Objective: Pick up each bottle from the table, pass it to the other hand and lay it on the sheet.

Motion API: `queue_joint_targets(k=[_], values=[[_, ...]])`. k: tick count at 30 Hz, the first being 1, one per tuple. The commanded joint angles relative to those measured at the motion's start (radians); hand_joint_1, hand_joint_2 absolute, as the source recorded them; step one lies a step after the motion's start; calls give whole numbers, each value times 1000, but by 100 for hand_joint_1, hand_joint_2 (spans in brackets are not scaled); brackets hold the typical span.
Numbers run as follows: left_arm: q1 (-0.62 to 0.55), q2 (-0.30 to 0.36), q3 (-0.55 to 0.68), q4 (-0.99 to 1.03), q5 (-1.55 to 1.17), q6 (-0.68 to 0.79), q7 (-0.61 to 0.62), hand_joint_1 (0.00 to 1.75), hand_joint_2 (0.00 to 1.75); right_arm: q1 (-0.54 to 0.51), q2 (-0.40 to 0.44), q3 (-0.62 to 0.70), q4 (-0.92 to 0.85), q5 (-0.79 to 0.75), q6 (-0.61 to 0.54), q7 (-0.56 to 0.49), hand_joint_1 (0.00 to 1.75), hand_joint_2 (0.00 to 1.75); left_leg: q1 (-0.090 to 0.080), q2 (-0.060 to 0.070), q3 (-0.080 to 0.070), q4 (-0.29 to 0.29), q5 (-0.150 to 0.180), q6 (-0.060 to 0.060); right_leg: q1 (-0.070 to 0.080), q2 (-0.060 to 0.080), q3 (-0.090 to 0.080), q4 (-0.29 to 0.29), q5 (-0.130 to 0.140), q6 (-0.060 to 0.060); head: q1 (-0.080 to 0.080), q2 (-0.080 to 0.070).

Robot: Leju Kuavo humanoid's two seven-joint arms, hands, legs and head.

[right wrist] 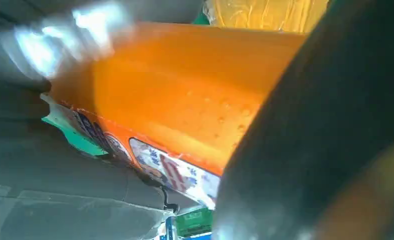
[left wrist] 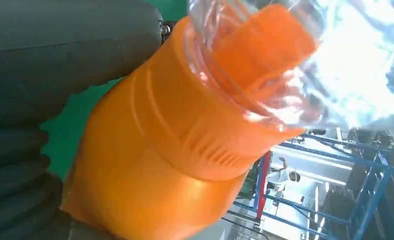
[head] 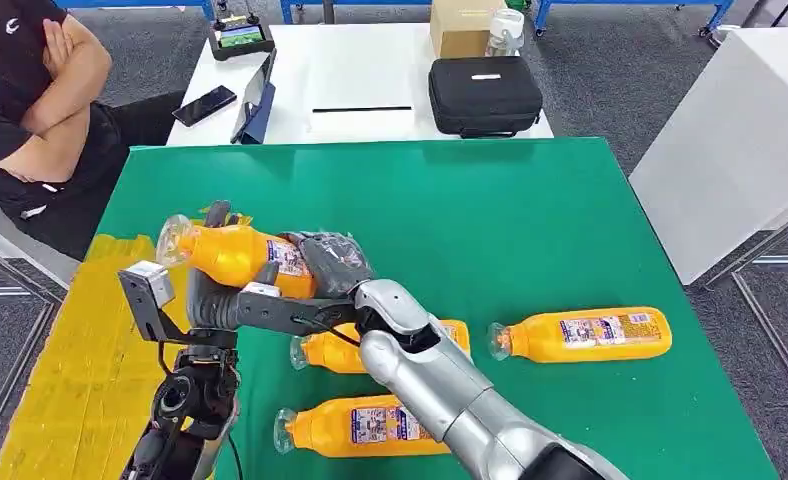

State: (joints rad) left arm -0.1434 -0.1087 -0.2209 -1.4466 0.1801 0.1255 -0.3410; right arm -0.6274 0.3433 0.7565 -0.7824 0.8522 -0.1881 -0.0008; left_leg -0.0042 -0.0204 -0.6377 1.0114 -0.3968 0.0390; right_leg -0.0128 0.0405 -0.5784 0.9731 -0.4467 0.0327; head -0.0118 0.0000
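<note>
Bottle gripped midair by both the right robot hand and left robot hand.

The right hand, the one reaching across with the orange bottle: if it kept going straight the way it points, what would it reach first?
The right hand points leftward across the green table. Past the held bottle and the left hand at it lies the yellow sheet; height above it is unclear, so whether the hand would meet it can't be told.
</note>
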Motion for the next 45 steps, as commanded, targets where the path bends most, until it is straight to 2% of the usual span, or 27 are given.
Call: queue_joint_targets(k=[1,3,4,5,6,7,17,28,32,33,34,35,36,39,42,45], values=[[-80,2,-36,18,10,3,12,0,175,35,6,193,62,20,39,1,175,175,1,-1,2,-1,0,-1,1,-4,3,-1,-1,-1,0,0],[-97,-5,-30,27,30,3,18,0,175,46,6,223,46,2,44,9,175,175,1,-2,3,-1,-1,-2,2,-5,5,-1,-1,-1,0,0],[-105,-11,-22,32,50,-2,20,0,175,44,6,238,41,-7,43,17,175,175,2,-2,8,-1,-3,-4,3,-9,11,-2,-4,-2,0,0],[-108,-14,-16,32,71,-12,24,0,175,39,6,245,39,-19,43,20,175,175,1,-2,3,-1,-1,-2,2,-6,5,-1,-2,-1,0,0],[-108,-12,-16,31,73,-15,24,47,175,36,6,245,39,-23,43,20,175,175,1,-2,2,0,0,-2,1,-5,3,-1,-1,-1,0,0],[-105,-11,-13,26,75,-16,22,175,175,29,6,241,43,-30,44,19,175,175,2,-3,4,0,-2,-3,2,-8,6,-1,-3,-2,0,0],[-76,-8,7,-3,129,-64,-7,175,175,8,6,244,54,-60,47,30,175,175,1,-1,1,0,0,-1,1,-4,2,-1,-1,-1,0,0],[-70,-8,6,-5,148,-82,-16,175,175,-1,6,231,75,-62,36,37,175,175,2,-3,7,0,-2,-3,2,-9,9,-1,-3,-2,0,0],[-73,-9,9,-13,156,-87,-22,175,175,-21,6,221,88,-67,14,63,175,175,1,-3,4,0,-1,-2,2,-7,5,-1,-2,-1,0,0],[-76,-9,9,-15,156,-87,-21,175,175,-27,6,219,89,-67,16,63,101,175,2,-3,5,0,-2,-3,2,-8,7,-1,-3,-2,0,0],[-74,-11,14,-32,155,-87,-21,175,175,-37,6,196,102,-59,-4,56,3,175,2,-3,5,0,-2,-3,2,-9,7,-1,-3,-2,0,0],[-70,-13,20,-44,155,-86,-22,175,175,-36,2,167,101,-59,-17,38,0,175,1,-2,2,0,-1,-2,1,-6,4,-1,-2,-1,0,0],[-69,-12,27,-53,142,-71,-29,175,175,-31,-6,129,92,-71,-33,30,0,0,2,-3,3,1,-2,-3,2,-8,5,0,-3,-1,0,0],[-19,12,72,-123,72,-11,-53,175,175,-21,-65,-37,43,-111,-107,-8,0,0,2,-5,4,1,-1,-2,2,-10,6,-1,-3,-1,0,0],[1,18,91,-137,68,-21,-56,175,175,-9,-87,-79,-3,-96,-70,-25,0,0,1,-2,3,0,-1,-1,1,-5,4,-2,-1,0,0,0],[2,37,100,-140,-44,51,-90,175,175,81,-150,-205,-221,-107,-141,-74,0,0,1,-4,4,0,-1,-2,1,-8,6,-1,-2,-1,0,0]])
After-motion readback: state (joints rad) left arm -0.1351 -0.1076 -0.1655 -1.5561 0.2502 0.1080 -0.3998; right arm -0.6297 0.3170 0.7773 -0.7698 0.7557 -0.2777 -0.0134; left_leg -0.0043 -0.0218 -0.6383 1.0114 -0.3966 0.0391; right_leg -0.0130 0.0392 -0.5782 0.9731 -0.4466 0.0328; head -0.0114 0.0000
